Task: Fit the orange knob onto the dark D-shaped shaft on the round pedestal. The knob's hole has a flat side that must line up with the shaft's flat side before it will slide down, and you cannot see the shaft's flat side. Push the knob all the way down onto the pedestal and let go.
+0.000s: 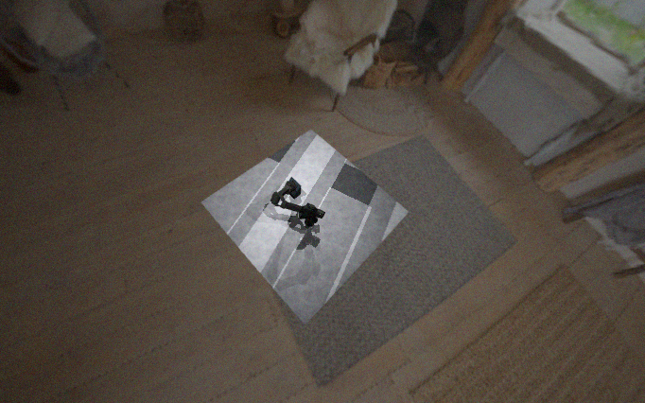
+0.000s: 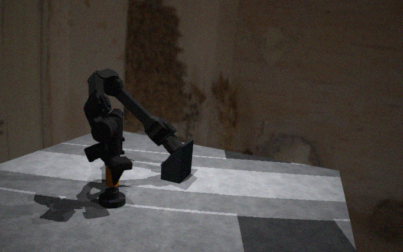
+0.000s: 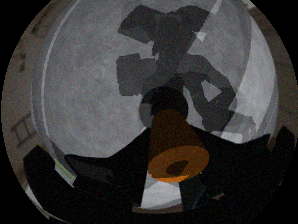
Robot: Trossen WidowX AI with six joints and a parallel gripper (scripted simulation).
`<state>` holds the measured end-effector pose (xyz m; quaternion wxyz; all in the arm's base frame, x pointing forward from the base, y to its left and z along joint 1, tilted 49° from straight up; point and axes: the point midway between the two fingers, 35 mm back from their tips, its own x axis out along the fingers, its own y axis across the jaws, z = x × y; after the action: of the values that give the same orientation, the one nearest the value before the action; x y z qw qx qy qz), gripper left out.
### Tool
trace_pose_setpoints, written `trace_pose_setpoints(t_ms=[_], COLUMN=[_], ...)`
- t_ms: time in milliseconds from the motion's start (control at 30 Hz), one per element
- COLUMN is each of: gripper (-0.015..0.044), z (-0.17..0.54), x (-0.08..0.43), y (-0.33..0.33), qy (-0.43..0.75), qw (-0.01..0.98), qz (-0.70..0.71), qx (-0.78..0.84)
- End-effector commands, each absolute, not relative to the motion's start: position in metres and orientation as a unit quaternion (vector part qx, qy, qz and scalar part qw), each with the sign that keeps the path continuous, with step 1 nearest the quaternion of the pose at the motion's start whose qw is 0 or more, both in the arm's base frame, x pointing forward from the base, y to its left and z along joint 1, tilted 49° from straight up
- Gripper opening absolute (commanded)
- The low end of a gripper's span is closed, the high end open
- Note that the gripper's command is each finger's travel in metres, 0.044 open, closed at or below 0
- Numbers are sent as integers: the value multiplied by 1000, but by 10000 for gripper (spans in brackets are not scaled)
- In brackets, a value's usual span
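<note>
We have the orange knob (image 2: 111, 178) (image 3: 173, 145) pinched between the two dark fingers of the tool (image 2: 113, 178) (image 3: 169, 129). One finger crosses in front of it in the exterior view, so we see only part of its orange side there. The knob stands roughly upright over the round pedestal (image 2: 111, 200) (image 3: 178, 96), above its broad disc. Between the knob's lower end and that disc we can make out the short, dark shaft (image 2: 113, 191). We cannot tell whether the knob touches the shaft or already sits slightly over its tip, nor how the flat sides line up.

Through the wrist view we look at the knob's near end, a wide orange face with a dark opening in it. Its body narrows away from us toward the pedestal, which it partly covers.

The arm (image 1: 293, 206) (image 2: 136, 106) rises from its dark, slanted base (image 1: 295, 189) (image 2: 185, 168), bends high, and reaches down to the pedestal, which stands well apart from the base on the grey and white striped worktop (image 1: 305, 300) (image 2: 284, 184) (image 3: 90, 95). Shadows of the arm fall across the worktop beside the pedestal. From the top, the arm hides the knob from us, and we see a grey rug (image 1: 415, 260) on the wooden floor and a chair (image 1: 324, 44) draped in pale fleece.
</note>
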<state>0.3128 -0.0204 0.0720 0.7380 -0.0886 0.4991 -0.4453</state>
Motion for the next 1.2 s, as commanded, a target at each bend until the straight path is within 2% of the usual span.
trace_pose_setpoints(t_ms=[0,167,1167], gripper=[0,0,0], z=[74,72,74], x=[314,315,315], y=[-18,-18,-18], qy=[486,450,428], qw=[742,745,745], qz=[-457,-493,-512], qx=[-69,-11,21])
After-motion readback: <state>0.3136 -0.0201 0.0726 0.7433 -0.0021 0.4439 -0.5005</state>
